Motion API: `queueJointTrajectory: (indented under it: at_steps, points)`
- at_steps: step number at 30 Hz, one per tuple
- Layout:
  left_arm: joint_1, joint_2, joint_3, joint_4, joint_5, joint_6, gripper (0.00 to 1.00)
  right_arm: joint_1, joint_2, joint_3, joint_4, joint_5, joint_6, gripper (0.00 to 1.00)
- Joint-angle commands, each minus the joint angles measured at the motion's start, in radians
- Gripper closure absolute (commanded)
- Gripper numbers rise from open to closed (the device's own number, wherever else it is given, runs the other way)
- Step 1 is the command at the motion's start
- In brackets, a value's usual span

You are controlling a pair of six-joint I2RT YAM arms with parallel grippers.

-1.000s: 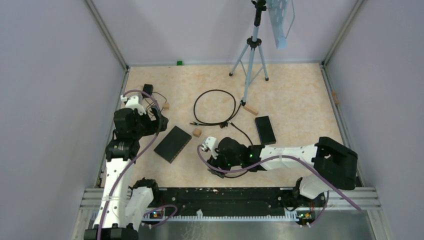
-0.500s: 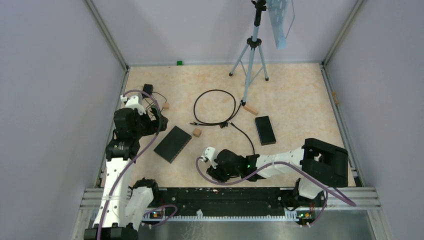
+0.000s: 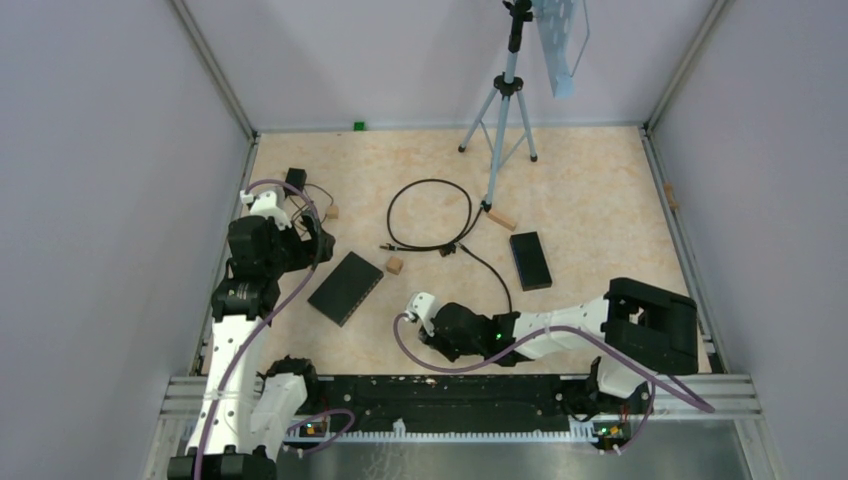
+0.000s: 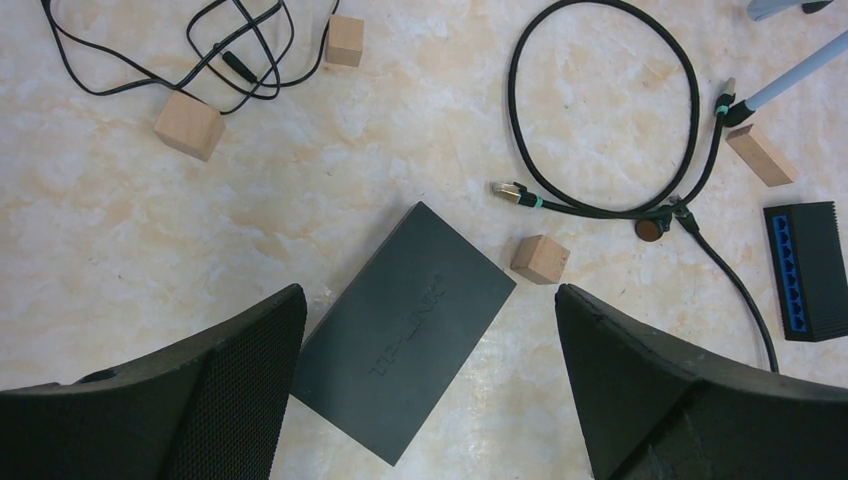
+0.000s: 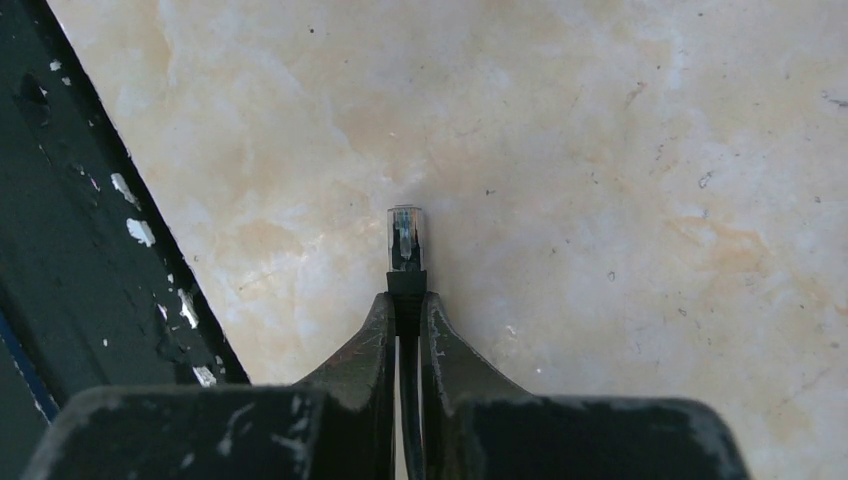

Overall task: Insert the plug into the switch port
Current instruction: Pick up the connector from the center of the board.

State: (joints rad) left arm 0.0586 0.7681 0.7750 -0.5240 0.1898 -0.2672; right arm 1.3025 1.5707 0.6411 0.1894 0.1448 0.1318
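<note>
My right gripper [image 5: 405,300] is shut on the black boot of the cable's plug [image 5: 405,238]. The clear tip sticks out past the fingertips, just over the marble floor near the front rail. The black cable [image 3: 495,275] trails back from it to a loop [image 3: 430,215] whose other plug [image 4: 510,190] lies loose. A dark flat switch [image 4: 405,325] lies tilted below my left gripper [image 4: 428,300], which hangs open above it with nothing held; this switch's ports are hidden. A second black switch [image 4: 808,270] with blue ports lies to the right.
A tripod [image 3: 500,110] stands at the back. Small wooden blocks [image 4: 541,259] [image 4: 190,125] lie between the switches and the cable. A thin black wire [image 4: 200,50] is tangled at the far left. A black rail [image 5: 90,250] runs beside the right gripper.
The right arm has come down a little toward the table. Its jaws have closed on the plug. The left arm has not moved.
</note>
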Motion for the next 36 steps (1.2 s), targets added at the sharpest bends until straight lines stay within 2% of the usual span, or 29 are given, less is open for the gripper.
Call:
queueJointTrajectory:
  at_steps: [1, 5, 10, 14, 18, 24, 31, 34, 36]
  points:
    - [0.002, -0.009, 0.031, 0.034, 0.026, -0.032, 0.01, 0.013, -0.097, 0.022, -0.054, 0.031, -0.030, 1.00]
    - [0.003, 0.002, 0.096, 0.036, 0.128, -0.066, 0.01, 0.012, -0.203, 0.055, -0.083, 0.095, -0.080, 1.00]
    - [0.004, 0.030, 0.260, 0.017, 0.188, -0.115, 0.01, 0.007, -0.355, 0.029, -0.014, 0.106, -0.179, 1.00]
    - [0.003, 0.065, 0.389, -0.050, 0.123, -0.224, 0.01, -0.001, -0.435, 0.056, -0.007, 0.139, -0.257, 1.00]
    - [0.003, 0.073, 0.464, -0.005, 0.258, -0.264, 0.01, -0.035, -0.511, 0.078, 0.008, 0.092, -0.341, 1.00]
    - [0.003, 0.058, 0.417, 0.106, 0.392, -0.455, 0.01, -0.088, -0.602, 0.115, -0.003, 0.063, -0.412, 1.00]
    - [-0.003, 0.077, 0.253, 0.195, 0.567, -0.554, 0.01, -0.155, -0.687, 0.071, 0.039, 0.039, -0.393, 1.00]
    - [-0.071, 0.058, 0.213, 0.210, 0.496, -0.592, 0.02, -0.157, -0.702, 0.066, 0.058, 0.043, -0.379, 1.00]
    - [-0.186, 0.054, 0.199, 0.230, 0.414, -0.603, 0.03, -0.160, -0.708, 0.067, 0.060, 0.022, -0.364, 1.00]
